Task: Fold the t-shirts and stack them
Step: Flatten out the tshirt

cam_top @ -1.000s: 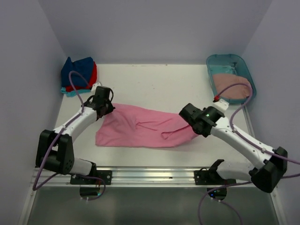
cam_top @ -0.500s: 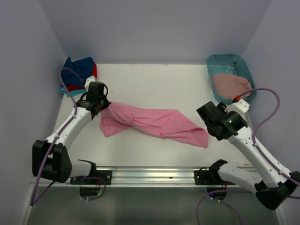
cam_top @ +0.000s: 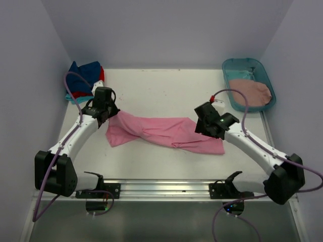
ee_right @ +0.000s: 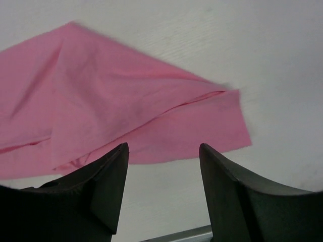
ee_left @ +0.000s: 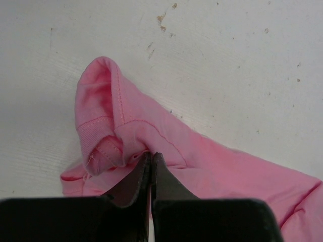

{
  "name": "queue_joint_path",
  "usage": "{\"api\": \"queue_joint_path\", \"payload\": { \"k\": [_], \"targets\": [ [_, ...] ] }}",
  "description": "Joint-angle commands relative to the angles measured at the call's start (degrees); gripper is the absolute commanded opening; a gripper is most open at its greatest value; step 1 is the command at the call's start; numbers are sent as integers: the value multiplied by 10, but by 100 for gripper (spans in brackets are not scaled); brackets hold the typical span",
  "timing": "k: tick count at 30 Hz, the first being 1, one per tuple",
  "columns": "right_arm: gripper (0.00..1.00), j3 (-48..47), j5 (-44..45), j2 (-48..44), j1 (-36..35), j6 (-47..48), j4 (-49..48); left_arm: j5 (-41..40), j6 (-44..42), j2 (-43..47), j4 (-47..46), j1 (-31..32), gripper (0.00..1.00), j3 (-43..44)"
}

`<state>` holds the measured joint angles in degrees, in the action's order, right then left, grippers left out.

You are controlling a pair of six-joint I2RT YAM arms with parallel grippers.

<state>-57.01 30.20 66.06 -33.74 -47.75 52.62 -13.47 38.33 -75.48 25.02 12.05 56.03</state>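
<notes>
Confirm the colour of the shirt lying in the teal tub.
Dusty rose, plain: the shirt fills the near end of the tub. It shows best in the top external view.

Pinches a fold of the bright pink cloth t-shirt (ee_left: 126, 126) between the closed black fingers of the left gripper (ee_left: 151, 156), white arm stretched forward. Holds the right gripper (ee_right: 164, 148) spread wide, pink cloth just beyond its tips, elbow bent.

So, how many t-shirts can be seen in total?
5: the bright pink shirt mid-table, the dusty rose shirt in the teal tub, and navy, red and turquoise shirts piled far left; more may hide underneath.
</notes>
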Motion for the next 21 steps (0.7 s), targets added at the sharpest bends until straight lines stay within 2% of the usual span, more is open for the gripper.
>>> {"api": "queue_joint_path", "payload": {
  "k": [1,4,8,12,21],
  "targets": [
    [61,1,-157,97,-19,92,-157,8,-9,1,-6,-5,0,16],
    [60,-20,-201,153,-42,100,-198,12,-7,1,-9,-5,0,10],
    [58,-75,-210,239,-92,93,-199,11,-6,3,-10,-4,0,4],
    [56,-100,-218,284,-121,85,-205,11,-7,7,-13,-5,0,0],
    [51,-121,-186,315,-147,58,-173,16,-5,10,-22,-5,0,-13]
  ]
}}
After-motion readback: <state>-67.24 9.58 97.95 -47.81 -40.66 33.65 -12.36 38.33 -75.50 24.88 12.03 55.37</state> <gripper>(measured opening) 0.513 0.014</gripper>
